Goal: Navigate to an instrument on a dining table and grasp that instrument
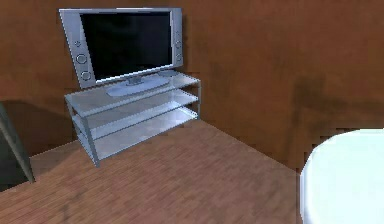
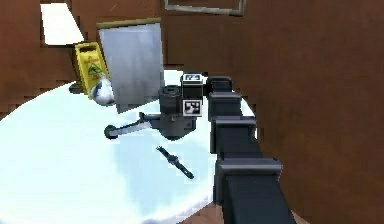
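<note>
A round white dining table (image 2: 60, 160) spreads across the arm side view's left, and its edge (image 1: 345, 180) shows at the forward view's lower right. A thin dark object (image 2: 175, 162) lies on the tabletop near the arm. The dark arm (image 2: 240, 150) reaches out over the table, with white marker squares (image 2: 191, 92) at its end. The gripper (image 2: 112, 131) extends left from its dark body (image 2: 172, 110), low over the tabletop. A pale grey shape sits at its far end against the table, so I cannot tell whether it holds anything.
On the far side of the table stand a yellow object (image 2: 90, 65), a white lampshade (image 2: 60, 22), a grey framed panel (image 2: 135, 62) and a small pale round thing (image 2: 103, 93). A television (image 1: 125, 45) sits on a glass stand (image 1: 135, 115) against the brown wall, with wooden floor (image 1: 180, 180) in front.
</note>
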Tool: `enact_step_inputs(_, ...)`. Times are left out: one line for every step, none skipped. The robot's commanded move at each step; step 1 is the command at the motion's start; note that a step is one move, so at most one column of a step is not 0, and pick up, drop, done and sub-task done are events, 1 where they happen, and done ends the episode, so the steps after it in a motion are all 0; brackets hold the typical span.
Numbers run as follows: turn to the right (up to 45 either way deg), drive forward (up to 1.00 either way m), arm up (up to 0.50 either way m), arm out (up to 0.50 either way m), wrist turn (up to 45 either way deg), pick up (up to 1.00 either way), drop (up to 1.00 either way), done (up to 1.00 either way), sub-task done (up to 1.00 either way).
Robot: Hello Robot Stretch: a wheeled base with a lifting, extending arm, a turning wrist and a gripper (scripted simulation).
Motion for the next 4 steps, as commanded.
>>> enact_step_inputs(0.0, 0.0, 0.0, 0.0, 45.0, 0.0, 0.0, 0.0, 0.0)
enact_step_inputs(0.0, 0.0, 0.0, 0.0, 6.0, 0.0, 0.0, 0.0, 0.0)
enact_step_inputs(0.0, 0.0, -0.26, 0.0, 0.0, 0.0, 0.0, 0.0, 0.0)
enact_step_inputs(0.0, 0.0, 0.0, 0.0, 0.0, 1.0, 0.0, 0.0, 0.0)
